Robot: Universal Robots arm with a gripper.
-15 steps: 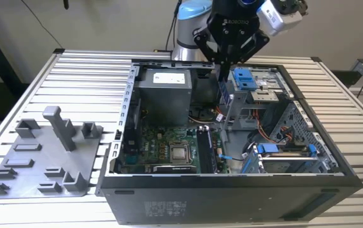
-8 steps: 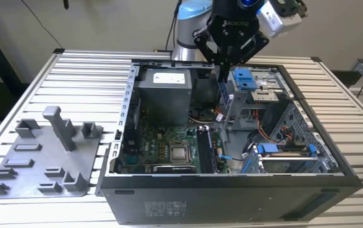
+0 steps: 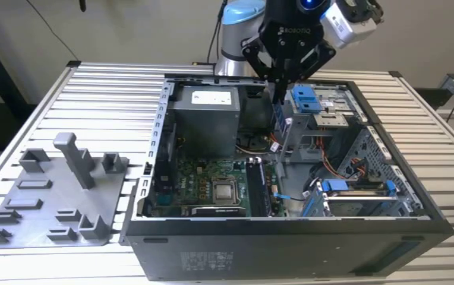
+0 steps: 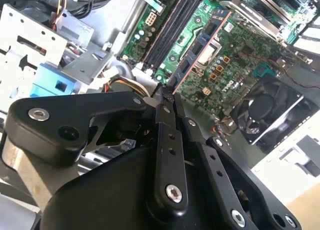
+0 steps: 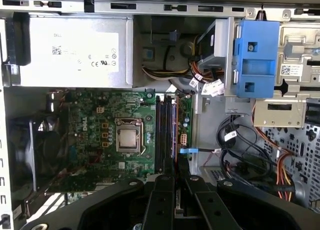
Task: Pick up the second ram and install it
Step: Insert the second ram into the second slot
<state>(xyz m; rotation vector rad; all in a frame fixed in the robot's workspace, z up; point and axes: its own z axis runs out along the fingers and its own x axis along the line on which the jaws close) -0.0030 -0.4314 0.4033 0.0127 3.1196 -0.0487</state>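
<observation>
- Black two-finger gripper [image 4: 167, 92] is clamped on the second ram [image 4: 199, 47], a thin, flat, dark memory stick with a reddish edge. It is pinched at one end, and the rest projects past the fingertips.
- In the exterior view the gripper hangs over the open black metal computer case [image 3: 290, 237], which lies on the white slatted table [image 3: 100, 95]. The stick looks to be apart from the board.
- The long black memory slots [image 5: 165, 130] of the green board [image 5: 95, 135] lie below the fingers.
- Judgement: carrying to the slot, not yet seated.
- To do it well: keep the stick's long edge parallel to the slot and centred end to end, then descend straight. A tilt risks jamming one corner.
- Cannot tell which slot is free.
</observation>
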